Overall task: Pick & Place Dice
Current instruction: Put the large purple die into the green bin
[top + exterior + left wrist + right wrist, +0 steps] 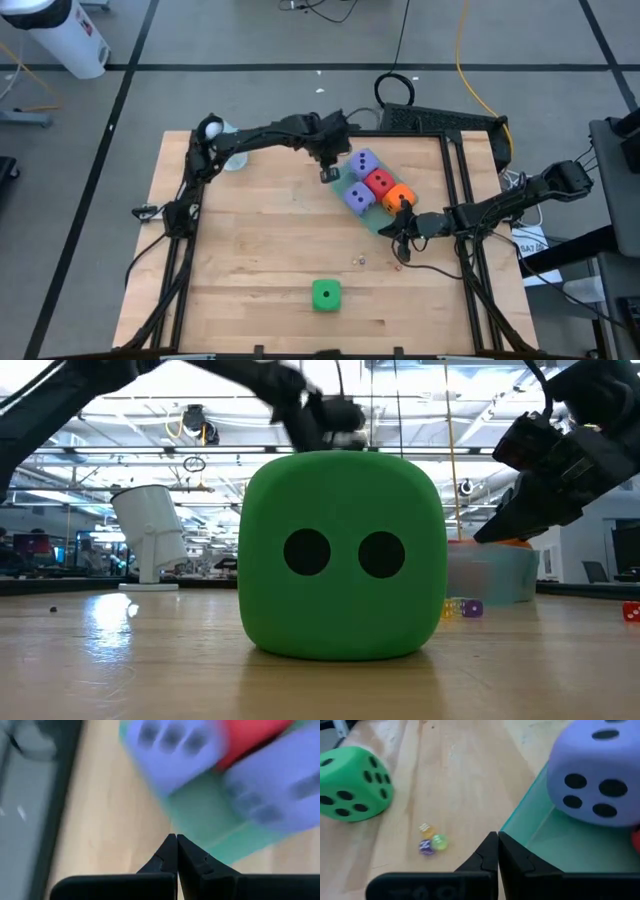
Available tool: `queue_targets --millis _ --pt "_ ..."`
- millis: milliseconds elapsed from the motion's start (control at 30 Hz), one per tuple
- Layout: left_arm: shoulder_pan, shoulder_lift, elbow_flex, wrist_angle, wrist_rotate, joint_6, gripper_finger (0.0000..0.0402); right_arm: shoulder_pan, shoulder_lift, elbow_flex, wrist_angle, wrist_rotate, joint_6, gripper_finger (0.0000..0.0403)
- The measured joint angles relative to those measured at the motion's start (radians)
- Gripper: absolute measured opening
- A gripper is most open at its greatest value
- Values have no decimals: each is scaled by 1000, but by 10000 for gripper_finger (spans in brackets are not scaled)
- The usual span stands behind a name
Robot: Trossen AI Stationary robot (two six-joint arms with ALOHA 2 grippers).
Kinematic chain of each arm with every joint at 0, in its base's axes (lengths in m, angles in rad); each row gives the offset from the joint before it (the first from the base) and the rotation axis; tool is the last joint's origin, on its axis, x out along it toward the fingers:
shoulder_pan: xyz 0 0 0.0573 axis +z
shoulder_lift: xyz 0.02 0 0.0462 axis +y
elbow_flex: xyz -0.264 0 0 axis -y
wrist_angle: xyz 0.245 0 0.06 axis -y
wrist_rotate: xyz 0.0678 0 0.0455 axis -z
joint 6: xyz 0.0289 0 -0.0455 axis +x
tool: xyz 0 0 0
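Observation:
A teal tray (373, 219) at the table's far right holds two purple dice (366, 163) (358, 197), a red die (380, 182) and an orange die (399, 197). The green die (326, 294) rests flat on the wood near the near edge and fills the low view (340, 555). My left gripper (330, 174) is shut and hovers at the tray's far left corner (210, 815), beside the purple dice (170, 750). My right gripper (401, 226) is shut, its tips over the tray's near rim (520, 817), by the orange die.
Tiny coloured dice (431, 842) lie on the wood between the tray and the green die (352, 782). A white cup-like object (150, 530) stands at the table's far left corner. Bare wood spreads left of the tray and around the green die.

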Motion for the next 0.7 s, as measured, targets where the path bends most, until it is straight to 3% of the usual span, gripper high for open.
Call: queue_targets --millis 300,433,700 --pt "42 3 -249 111 54 -62 0 51 0 1 -36 -26 62 0" --pt "-8 -2 -260 104 89 -46 0 50 0 1 -38 -27 69 0" --pt "-114 -2 -260 76 64 -2 0 49 -2 0 -58 -62 95 0"
